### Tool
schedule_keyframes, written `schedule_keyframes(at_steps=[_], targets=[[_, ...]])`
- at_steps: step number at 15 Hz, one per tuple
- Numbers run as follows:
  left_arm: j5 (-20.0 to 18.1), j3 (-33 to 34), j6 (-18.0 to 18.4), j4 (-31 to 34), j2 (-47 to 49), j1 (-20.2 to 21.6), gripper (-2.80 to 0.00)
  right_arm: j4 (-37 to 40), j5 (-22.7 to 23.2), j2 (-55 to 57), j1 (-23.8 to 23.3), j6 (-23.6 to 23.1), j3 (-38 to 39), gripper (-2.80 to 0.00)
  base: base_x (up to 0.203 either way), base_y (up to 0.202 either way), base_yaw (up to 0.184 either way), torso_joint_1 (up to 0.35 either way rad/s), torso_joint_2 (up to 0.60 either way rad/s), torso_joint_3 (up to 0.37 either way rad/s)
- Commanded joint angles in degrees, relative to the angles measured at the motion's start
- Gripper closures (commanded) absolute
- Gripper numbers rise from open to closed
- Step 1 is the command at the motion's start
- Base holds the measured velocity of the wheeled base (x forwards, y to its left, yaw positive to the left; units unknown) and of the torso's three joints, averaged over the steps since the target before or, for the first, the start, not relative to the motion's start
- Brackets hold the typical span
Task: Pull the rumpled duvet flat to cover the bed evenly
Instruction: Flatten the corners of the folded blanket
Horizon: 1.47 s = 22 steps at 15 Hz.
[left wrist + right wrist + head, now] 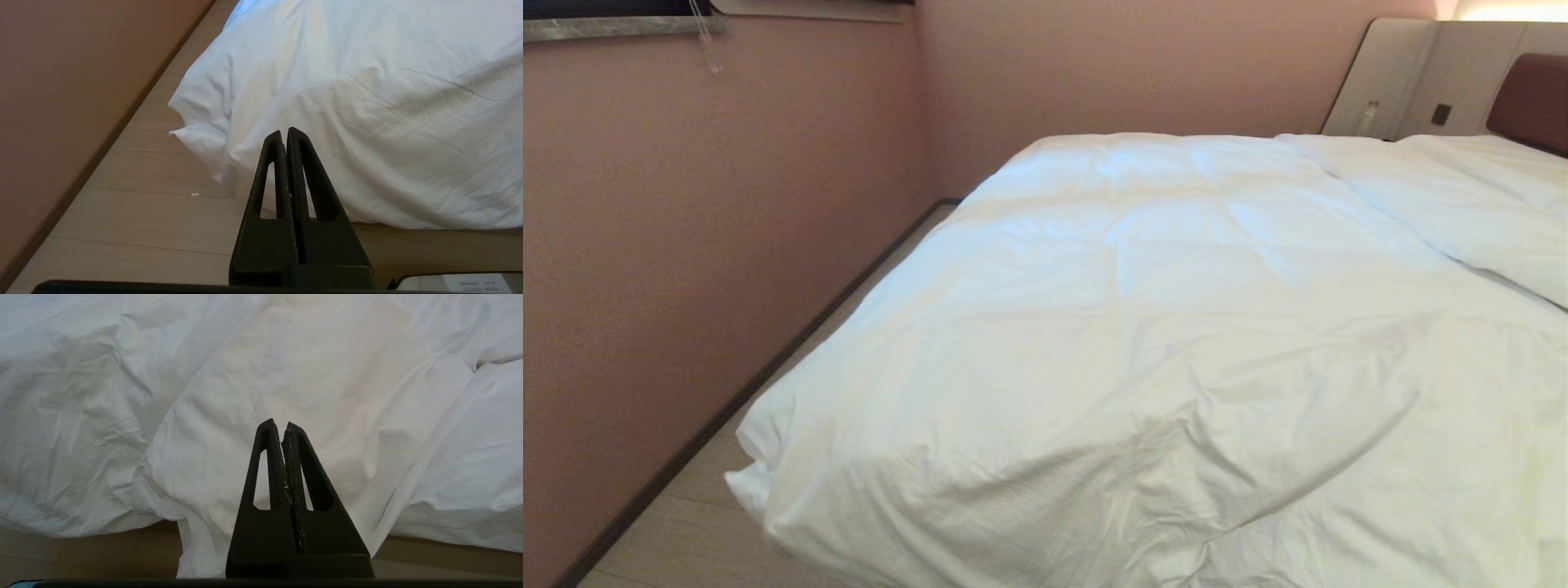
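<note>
Both clenched, empty, the left gripper point(284, 132) and right gripper point(280, 425) point at the rumpled duvet point(1143, 343) just ahead, apart from it.

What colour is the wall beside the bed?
Dusty pink, a plain wall with a dark skirting strip along the floor; the head view shows it best.

Warm glow from the headboard point(1531, 90) corner — soft shadows, sharp focus.
</note>
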Motion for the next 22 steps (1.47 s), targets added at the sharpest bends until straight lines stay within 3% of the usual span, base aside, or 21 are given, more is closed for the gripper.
schedule_keyframes(at_steps=[1,22], targets=[[0.0,0.0,0.0,-0.1,0.0,0.0,0.00,0.0,0.0,0.0,0.0,0.0,0.0,0.00,0.000,0.000,0.000,0.000,0.00,0.000],[0.0,0.0,0.5,0.2,0.0,0.0,0.00,0.0,0.0,0.0,0.0,0.0,0.0,0.00,0.000,0.000,0.000,0.000,0.00,0.000]])
